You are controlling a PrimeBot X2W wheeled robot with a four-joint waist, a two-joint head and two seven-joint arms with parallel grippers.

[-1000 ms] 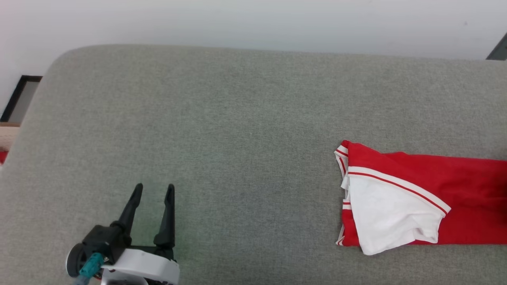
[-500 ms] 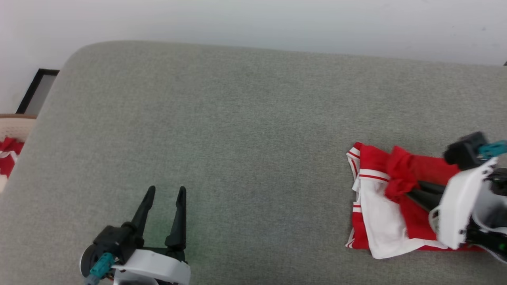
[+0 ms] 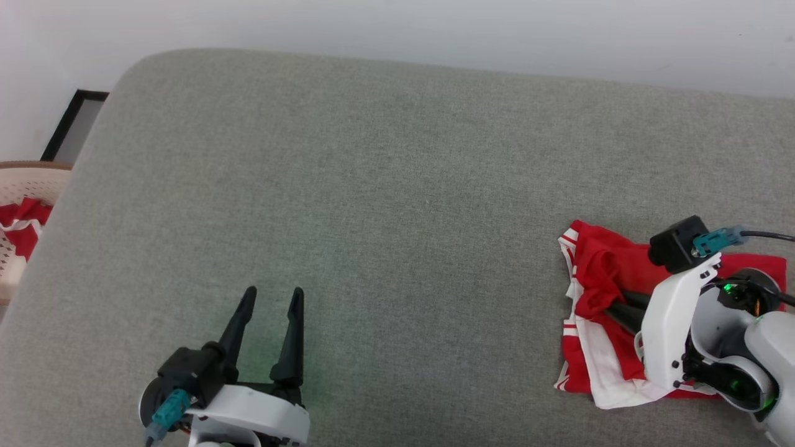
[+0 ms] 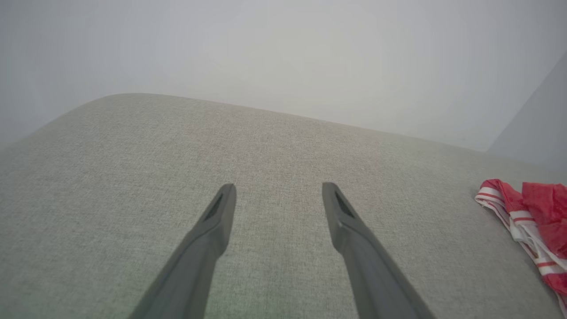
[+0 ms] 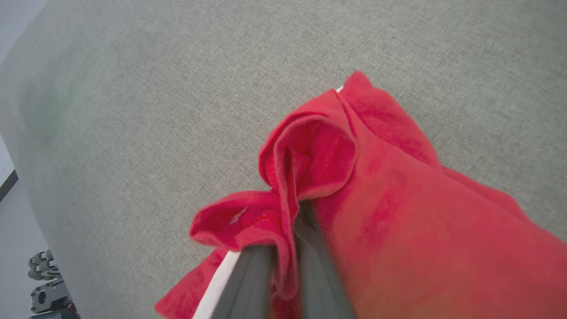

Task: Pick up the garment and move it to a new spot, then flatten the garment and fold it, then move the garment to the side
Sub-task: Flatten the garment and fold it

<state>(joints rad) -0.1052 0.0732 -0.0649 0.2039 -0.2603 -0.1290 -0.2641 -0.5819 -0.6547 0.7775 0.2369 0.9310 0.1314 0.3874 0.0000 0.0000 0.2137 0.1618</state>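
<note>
My right gripper (image 3: 612, 307) is clenched on the shirt (image 3: 599, 273). My 2 right fingers (image 5: 320, 274) pinch a raised fold of its red cloth between them. In the right wrist view that fold curls up and over their tips, so the tips themselves are hidden. The rest of the shirt lies bunched under and around those fingers on the grey cushion (image 3: 385, 186). It is mostly red on top. In the head view a white sleeve (image 3: 605, 372) spreads out flat on the cushion beside the fingers and under my white wrist. The striped trim runs along the shirt's edge just past my right fingertips, on the side facing my other gripper.

My left gripper (image 3: 272, 297) is released. Its 2 left fingers (image 4: 212, 230) stand spread wide, with nothing between them but bare cushion. Their tips hang above the cushion and do not touch it. The shirt is well apart from them, off to their right, and in the left wrist view its striped edge shows at the far right.

Well to the left of my left fingers, past the cushion's rounded corner, a pale basket (image 3: 28, 180) holds some red and white cloth (image 3: 22, 217). Beyond both sets of fingertips, past the far edge of the cushion, is a plain pale wall (image 3: 397, 31).
</note>
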